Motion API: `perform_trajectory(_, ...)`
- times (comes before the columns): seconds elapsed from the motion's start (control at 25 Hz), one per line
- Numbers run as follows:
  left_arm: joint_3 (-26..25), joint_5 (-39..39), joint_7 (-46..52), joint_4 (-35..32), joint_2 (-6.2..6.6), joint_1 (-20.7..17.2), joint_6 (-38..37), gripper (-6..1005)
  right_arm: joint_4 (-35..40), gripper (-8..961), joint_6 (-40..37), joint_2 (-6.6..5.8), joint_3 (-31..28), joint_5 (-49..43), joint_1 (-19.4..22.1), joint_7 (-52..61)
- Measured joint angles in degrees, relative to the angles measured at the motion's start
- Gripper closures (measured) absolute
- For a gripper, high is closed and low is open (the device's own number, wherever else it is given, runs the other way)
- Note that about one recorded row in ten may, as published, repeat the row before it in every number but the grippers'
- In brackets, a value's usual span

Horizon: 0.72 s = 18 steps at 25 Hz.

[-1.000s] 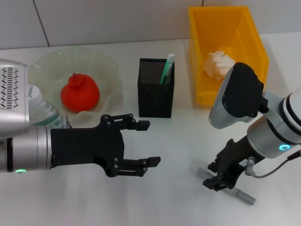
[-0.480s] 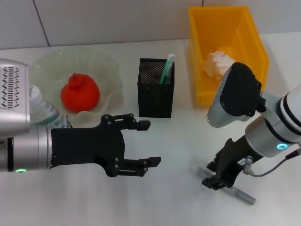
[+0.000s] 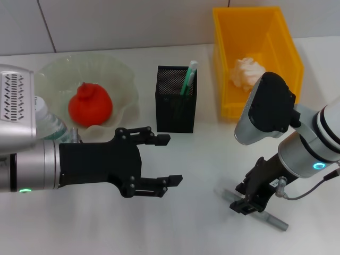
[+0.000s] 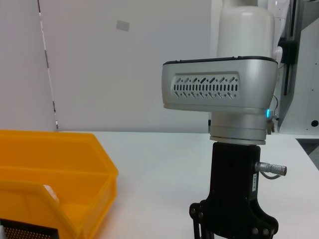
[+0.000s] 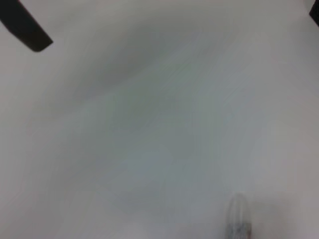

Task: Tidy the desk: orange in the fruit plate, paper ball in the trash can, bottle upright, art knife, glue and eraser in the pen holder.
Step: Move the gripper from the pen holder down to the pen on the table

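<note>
1. A slim grey stick, perhaps the art knife or the glue, lies flat on the white desk. The right gripper is down over its middle with the fingers at either side of it; whether they actually pinch it cannot be told.
2. Beyond that gripper, toward the far edge of the desk, stands the trash can with the paper ball already inside it.
3. To the robot's left of the right gripper, and farther back, is the pen holder, upright, with a green-and-white item sticking out of it.
4. The left gripper hangs above the desk in front of the pen holder, its jaws spread wide and holding nothing.
5. Behind the left arm, the orange sits in the fruit plate.
6. The bottle stands upright just beside the plate, partly hidden by the left arm.
7. The left wrist view shows the right arm's silver wrist housing above the desk, with the trash can at the side.
8. The eraser cannot be made out anywhere.
</note>
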<state>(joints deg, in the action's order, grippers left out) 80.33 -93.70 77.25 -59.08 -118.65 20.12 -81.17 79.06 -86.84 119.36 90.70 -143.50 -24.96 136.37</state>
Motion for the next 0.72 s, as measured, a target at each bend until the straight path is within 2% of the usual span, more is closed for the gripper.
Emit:
perform_trajectory(0.32,0.0,0.0,0.0,0.1,0.00,0.1,0.1,197,0.0,542,0.4,0.00,0.1,0.0,0.0,0.0)
perform_trajectory(0.72,0.0,0.0,0.0,0.1,0.00,0.1,0.1,197,-0.1,736,0.5,0.00,0.5,0.0,0.0,0.5)
